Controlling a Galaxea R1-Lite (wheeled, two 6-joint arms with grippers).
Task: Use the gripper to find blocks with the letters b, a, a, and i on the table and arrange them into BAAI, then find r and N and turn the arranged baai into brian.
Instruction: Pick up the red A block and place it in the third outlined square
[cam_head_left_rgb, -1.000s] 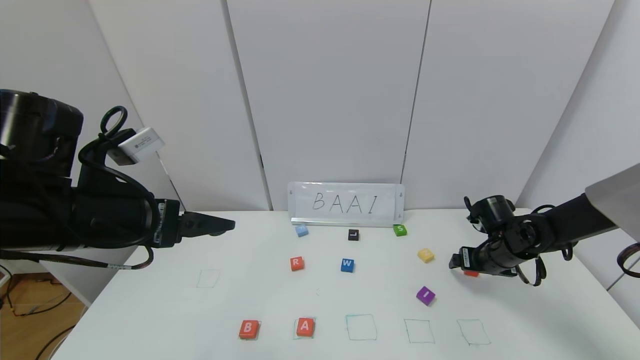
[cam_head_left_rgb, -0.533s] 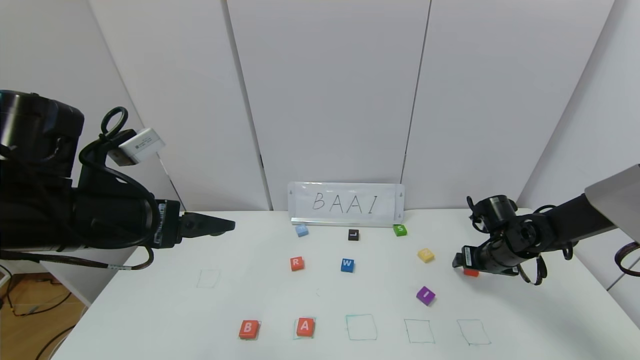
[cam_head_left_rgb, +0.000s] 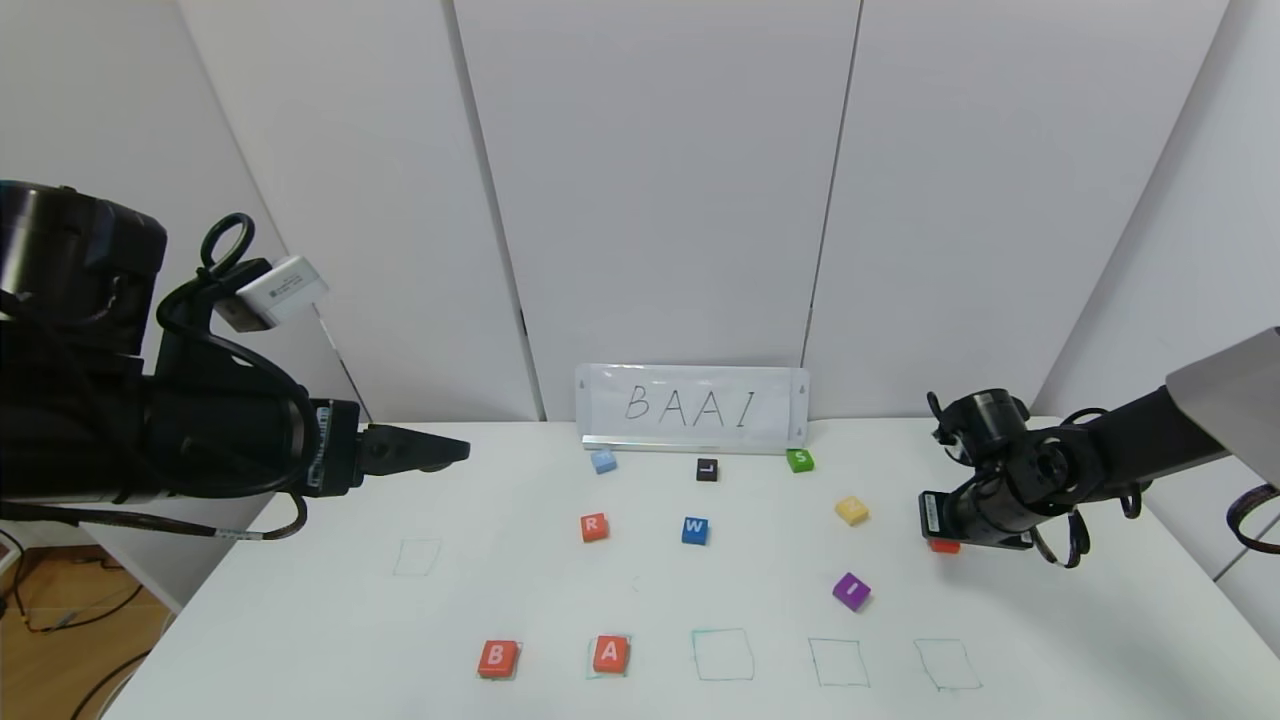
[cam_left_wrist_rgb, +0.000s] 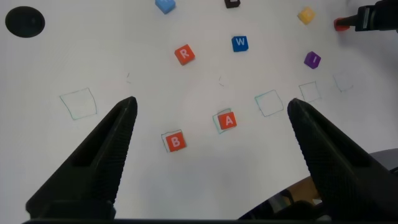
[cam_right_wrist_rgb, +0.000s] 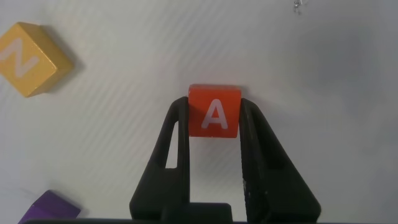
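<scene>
White bench (cam_head_left_rgb: 300, 620) before pale wall panels, BAAI sign (cam_head_left_rgb: 692, 407) propped at far edge. Near edge: B block (cam_head_left_rgb: 497, 658) and A block (cam_head_left_rgb: 610, 653) in a row, green-outlined squares (cam_head_left_rgb: 722, 655) to their right. Mid-bench: R block (cam_head_left_rgb: 594, 527), blue W block (cam_head_left_rgb: 695, 530), yellow N block (cam_head_left_rgb: 851, 510), purple I block (cam_head_left_rgb: 851, 591). Right gripper (cam_right_wrist_rgb: 214, 134) low at right, fingers (cam_right_wrist_rgb: 176, 146) clamped on second A block (cam_right_wrist_rgb: 214, 119). Left gripper (cam_left_wrist_rgb: 211, 134) raised at left, fingers spread apart, holding nothing.
</scene>
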